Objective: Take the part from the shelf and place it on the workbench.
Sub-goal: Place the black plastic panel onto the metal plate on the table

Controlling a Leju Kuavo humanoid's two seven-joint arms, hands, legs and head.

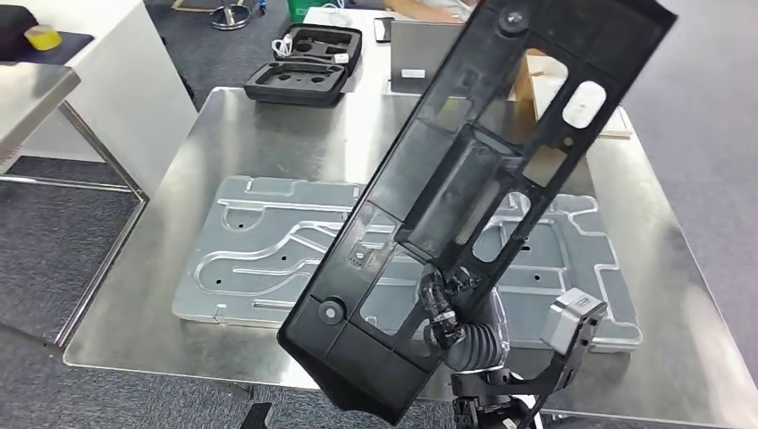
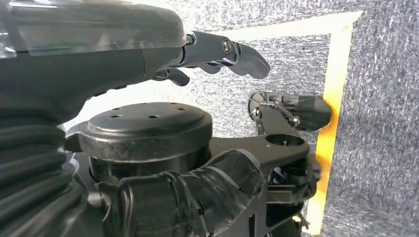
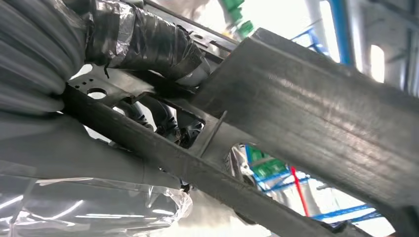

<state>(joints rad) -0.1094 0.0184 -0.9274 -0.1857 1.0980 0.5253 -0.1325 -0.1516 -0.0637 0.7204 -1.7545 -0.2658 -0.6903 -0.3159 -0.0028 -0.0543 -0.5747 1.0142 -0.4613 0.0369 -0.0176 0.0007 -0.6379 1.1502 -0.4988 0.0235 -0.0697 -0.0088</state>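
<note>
A long black plastic part (image 1: 465,197) with several cut-outs and a white patch hangs tilted above the steel workbench (image 1: 268,125), its low end near me and its high end toward the far side. My right hand (image 1: 447,308) grips it from beneath through one of the openings. In the right wrist view the dark fingers (image 3: 168,121) wrap a rib of the part (image 3: 306,108). My left hand (image 2: 197,54) hangs over grey carpet with its fingers apart and nothing in them.
A silver pressed metal plate (image 1: 259,246) lies flat in the middle of the workbench. An open black case and a grey laptop (image 1: 420,54) stand at the far edge. A second table (image 1: 36,89) is at the left, and yellow floor tape (image 2: 336,98) is below my left hand.
</note>
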